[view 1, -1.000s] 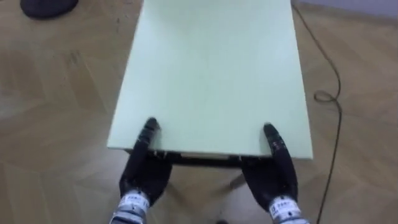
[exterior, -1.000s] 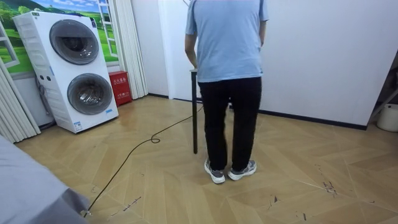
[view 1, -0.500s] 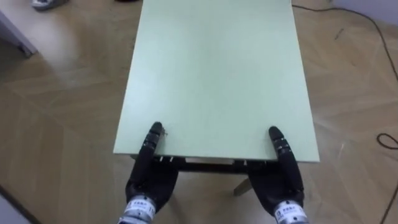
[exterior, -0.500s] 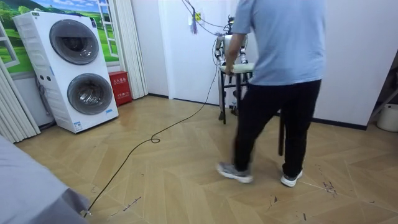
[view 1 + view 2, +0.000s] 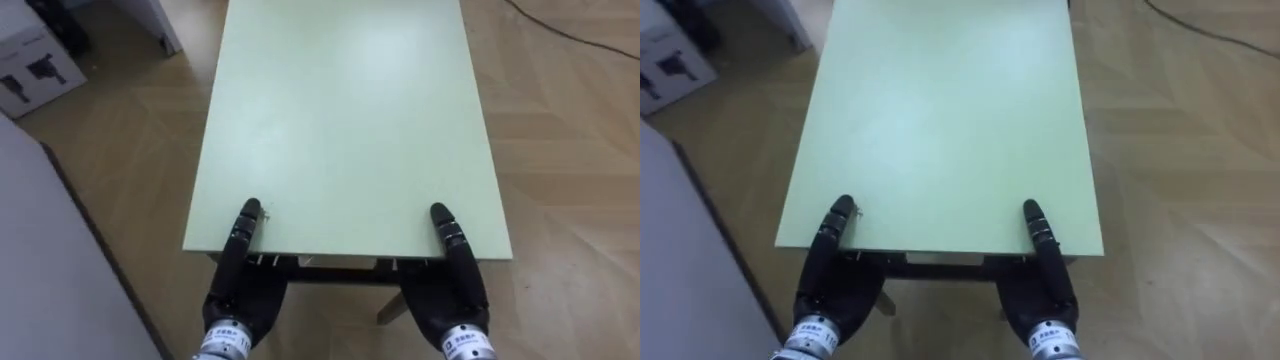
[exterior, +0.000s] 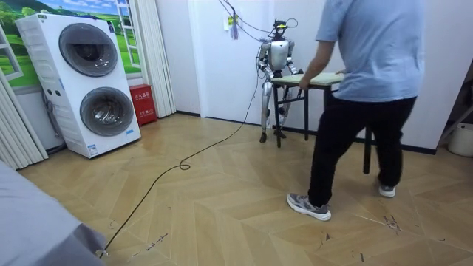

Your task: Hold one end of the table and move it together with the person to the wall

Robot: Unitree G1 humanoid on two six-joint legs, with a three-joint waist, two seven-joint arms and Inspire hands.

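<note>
A pale green table [image 5: 340,120] stretches away from me in the eye views. My left hand [image 5: 243,288] holds its near edge at the left corner, thumb on top and palm beneath. My right hand [image 5: 447,292] grips the near right corner the same way. In the room view I stand by the white back wall with the table [image 6: 314,77] held level in front of me. A person [image 6: 366,96] in a blue shirt and dark trousers holds its far end, mid-stride, back to the camera.
A white box [image 5: 35,70] lies on the wood floor at my far left, beside a grey-white surface [image 5: 50,270] along my left side. In the room view stacked washing machines [image 6: 92,81] and a red box [image 6: 142,103] stand at the left, a white bucket [image 6: 462,140] at the right.
The person has stepped toward the room view's right with the table, and I have come along behind it. The floor under the table has shifted in my eye views. Both hands keep their hold.
</note>
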